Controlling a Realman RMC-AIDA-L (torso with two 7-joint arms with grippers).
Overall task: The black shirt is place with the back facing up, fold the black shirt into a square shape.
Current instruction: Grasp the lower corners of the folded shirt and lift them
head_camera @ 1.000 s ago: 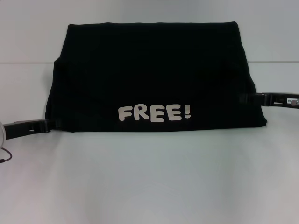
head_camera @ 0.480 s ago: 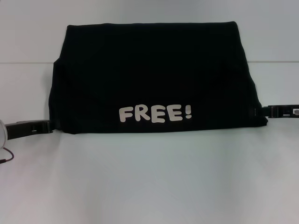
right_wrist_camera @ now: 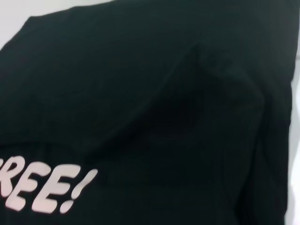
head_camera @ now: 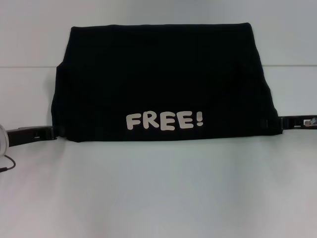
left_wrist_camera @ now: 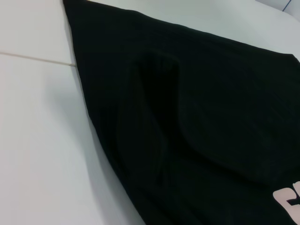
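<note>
The black shirt lies flat on the white table as a wide folded panel. White "FREE!" lettering faces up near its front edge. My left gripper sits low at the shirt's front left corner, touching its edge. At the shirt's front right corner is my right gripper, its tip overlapping the cloth. The left wrist view shows the shirt with a soft ridge in the cloth. In the right wrist view the shirt fills the picture, with part of the lettering showing.
The white table spreads wide in front of the shirt and on both sides. A seam line crosses the table behind the shirt's middle. A thin cable hangs by my left arm at the left edge.
My right gripper has come down and toward the front along the shirt's right edge, ending at its front right corner. The left gripper has barely moved. The shirt lies as before.
</note>
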